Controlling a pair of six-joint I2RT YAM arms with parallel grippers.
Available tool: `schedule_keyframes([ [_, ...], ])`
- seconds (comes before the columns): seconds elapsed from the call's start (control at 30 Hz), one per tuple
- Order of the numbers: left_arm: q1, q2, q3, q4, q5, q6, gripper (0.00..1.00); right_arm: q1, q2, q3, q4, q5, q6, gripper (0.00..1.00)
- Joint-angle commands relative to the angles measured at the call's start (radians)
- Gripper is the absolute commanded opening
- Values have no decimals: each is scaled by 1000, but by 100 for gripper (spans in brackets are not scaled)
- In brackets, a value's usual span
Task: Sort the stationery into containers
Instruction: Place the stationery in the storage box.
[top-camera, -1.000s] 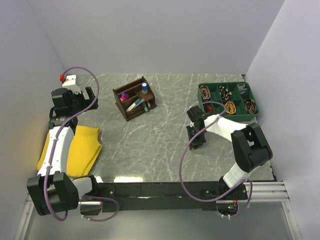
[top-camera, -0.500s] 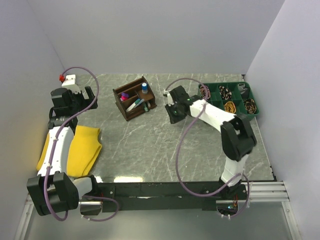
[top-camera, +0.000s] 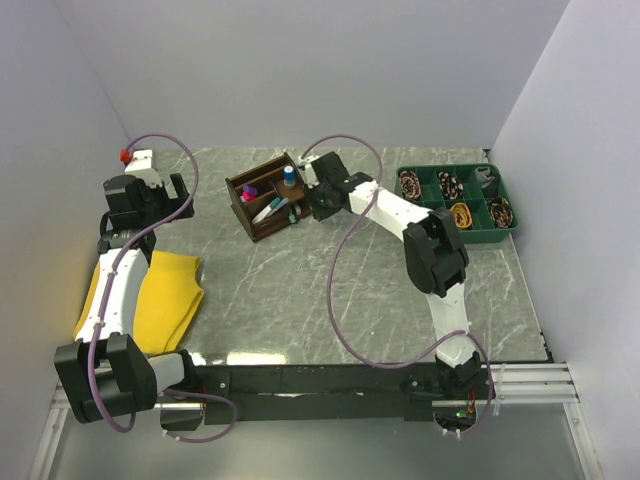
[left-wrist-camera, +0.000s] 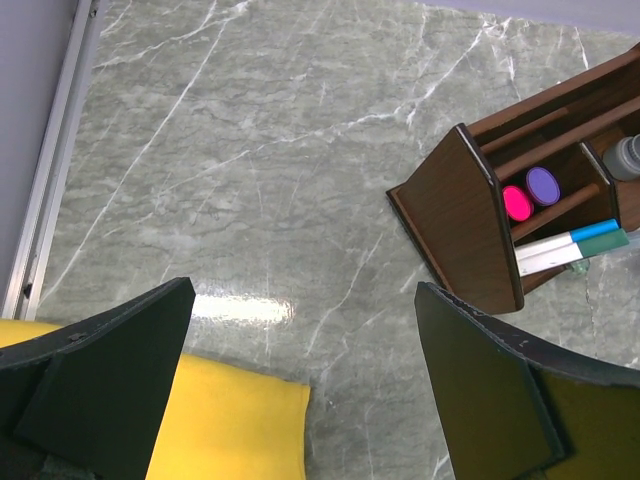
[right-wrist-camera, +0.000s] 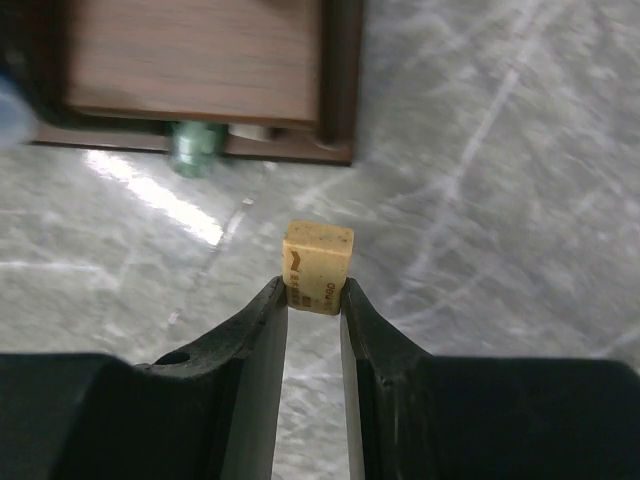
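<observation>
You're mid-delivery here. Your right gripper (right-wrist-camera: 313, 297) has the tan eraser (right-wrist-camera: 319, 267) pinched at the very tips of its nearly closed fingers. It's hanging just off the right end of the wooden organiser (top-camera: 262, 203), which sits toward the far edge of the desk, a bit left of centre. From the wrist view the eraser looks to be over bare marble, not over a compartment yet. So I'd say your next move is a short carry over that end wall, then line up on a free cell before letting go. It's a tiny piece held by its lower edge, so go easy or it could pop out. The pink marker (left-wrist-camera: 516, 203), purple marker (left-wrist-camera: 541, 185) and blue-capped cylinder (top-camera: 289, 177) are already in. Your left gripper (left-wrist-camera: 303, 330) is spread wide and holding nothing, near the left edge by the yellow cloth (top-camera: 170, 300).
</observation>
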Motion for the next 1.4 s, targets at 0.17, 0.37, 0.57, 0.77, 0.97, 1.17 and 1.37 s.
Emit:
schedule_keyframes([
  [0.17, 6, 3, 31, 44, -25, 25, 99, 79, 38, 82, 39, 7, 33, 0],
  [0.37, 5, -1, 14, 44, -22, 25, 99, 102, 71, 112, 57, 47, 25, 1],
  [0.57, 6, -3, 12, 41, -25, 32, 99, 110, 94, 131, 66, 96, 22, 3],
  [0.77, 5, -3, 8, 39, -24, 28, 99, 117, 99, 131, 77, 106, 25, 3],
  [0.97, 6, -1, 8, 44, -22, 24, 99, 128, 110, 151, 97, 125, 30, 3],
  [1.17, 5, 0, 3, 39, -21, 22, 99, 142, 148, 198, 118, 160, 28, 2],
  [1.37, 5, 3, 5, 41, -19, 19, 99, 148, 173, 227, 140, 192, 24, 3],
])
